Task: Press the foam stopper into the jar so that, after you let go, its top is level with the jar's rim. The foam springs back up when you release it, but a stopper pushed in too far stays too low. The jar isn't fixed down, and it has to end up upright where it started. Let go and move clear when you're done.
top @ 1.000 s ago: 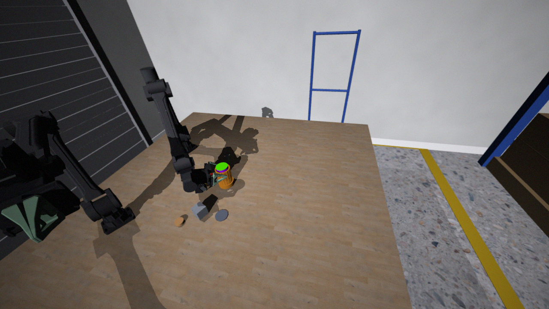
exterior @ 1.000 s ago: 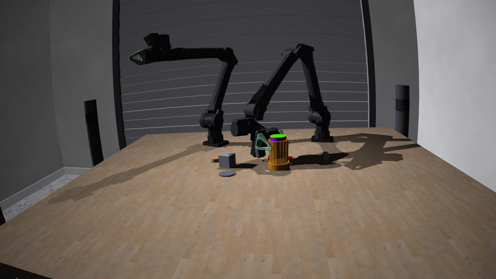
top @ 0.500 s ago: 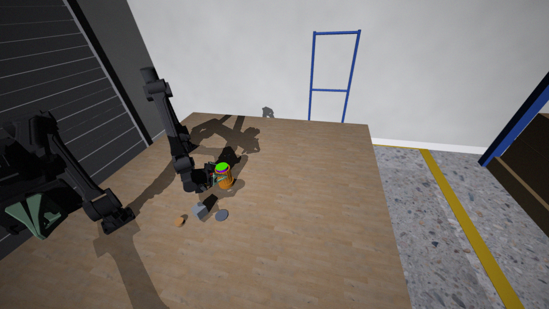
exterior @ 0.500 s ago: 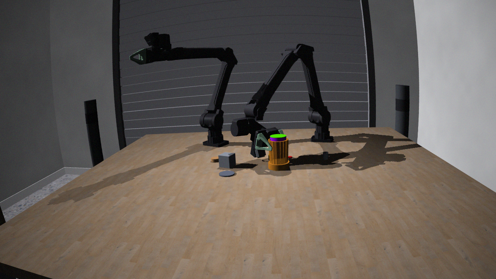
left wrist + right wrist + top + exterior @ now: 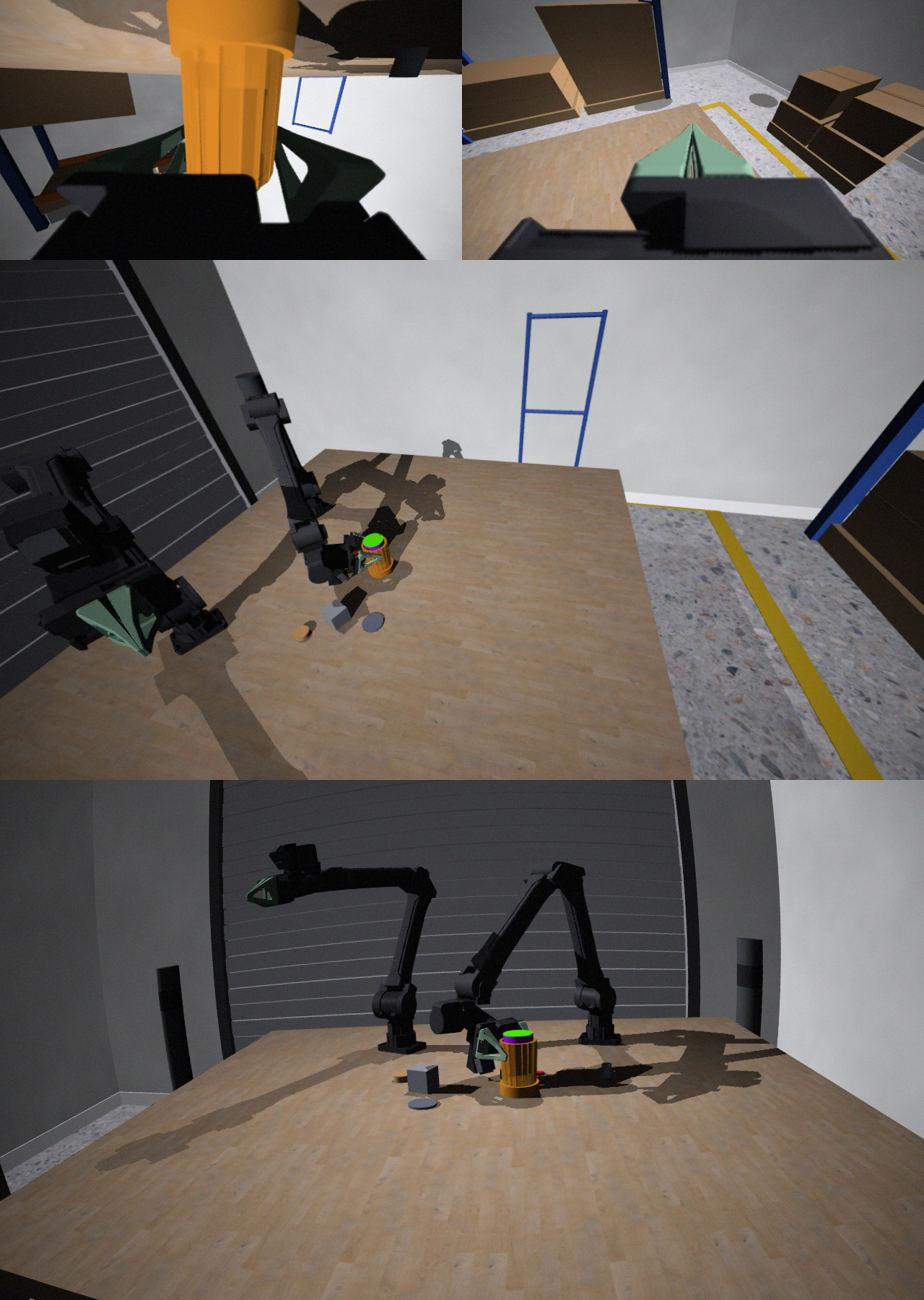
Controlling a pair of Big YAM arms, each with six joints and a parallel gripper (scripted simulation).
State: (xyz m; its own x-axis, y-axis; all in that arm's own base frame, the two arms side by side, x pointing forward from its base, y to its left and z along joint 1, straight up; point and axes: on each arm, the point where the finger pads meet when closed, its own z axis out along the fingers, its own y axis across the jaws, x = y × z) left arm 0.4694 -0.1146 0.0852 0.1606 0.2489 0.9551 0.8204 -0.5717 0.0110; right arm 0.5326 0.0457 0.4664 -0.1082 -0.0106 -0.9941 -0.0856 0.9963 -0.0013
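Green fingers of my left end effector [image 5: 372, 546] [image 5: 515, 1043] [image 5: 231, 126] are closed around the upper part of the orange jar [image 5: 380, 565] [image 5: 518, 1064] [image 5: 231, 108], one on each side, and I read that as a hold, set fairly wide because the jar is thick. The jar stands upright on its broader foot on the worktop [image 5: 517, 648] [image 5: 452, 1181] [image 5: 54, 43] [image 5: 570, 173]. In its mouth I can see the foam stopper [image 5: 373, 540] [image 5: 517, 1036], bright green on top with a purple side; a band of that purple shows above the rim, so the top sits proud rather than level. Nothing is pressing down on it.

Near the jar I have a grey block [image 5: 336, 615] [image 5: 423, 1079], with a flat blue-grey disc [image 5: 372, 622] [image 5: 422, 1103] just beside it and a small orange disc [image 5: 302, 633] [image 5: 400, 1077] on its other side. A little dark cylinder [image 5: 606, 1070] [image 5: 409, 62] stands in shadow well apart from the block.

My right end effector [image 5: 145, 652] [image 5: 248, 897] [image 5: 692, 130] is raised well away from the jar, fingertips together with nothing between them. Farther out, I see a blue frame [image 5: 525, 376] [image 5: 337, 105] against the pale wall.
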